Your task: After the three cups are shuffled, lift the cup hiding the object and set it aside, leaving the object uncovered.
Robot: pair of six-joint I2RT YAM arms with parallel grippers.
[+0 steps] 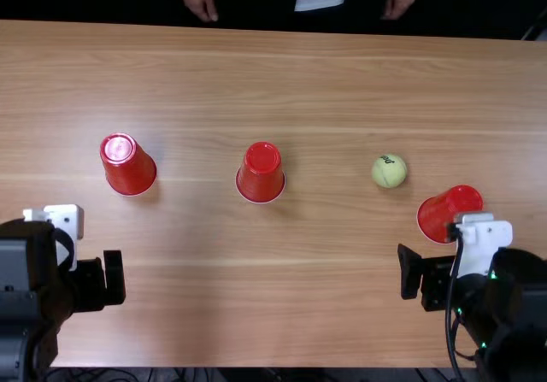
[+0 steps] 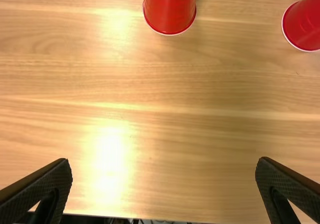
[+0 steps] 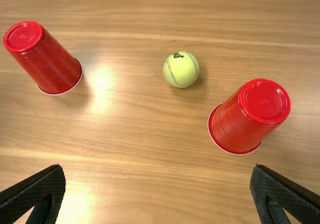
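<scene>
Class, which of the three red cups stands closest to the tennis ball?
The rightmost cup: the ball lies just beside it, not touching. The middle cup and left cup stand farther away.

Overhead room light, bright and even. The table [image 1: 282, 83] is evenly lit in the top view, and beyond its far edge the room goes dark. A white hotspot sits on the base of the left cup [image 1: 128, 164]. Short, soft shadows hug the middle cup [image 1: 260, 173] and the ball [image 1: 389, 171]. Left wrist view: 2 warm glare patches on the wood. Right wrist view: 1 bright patch beside the middle cup.
</scene>
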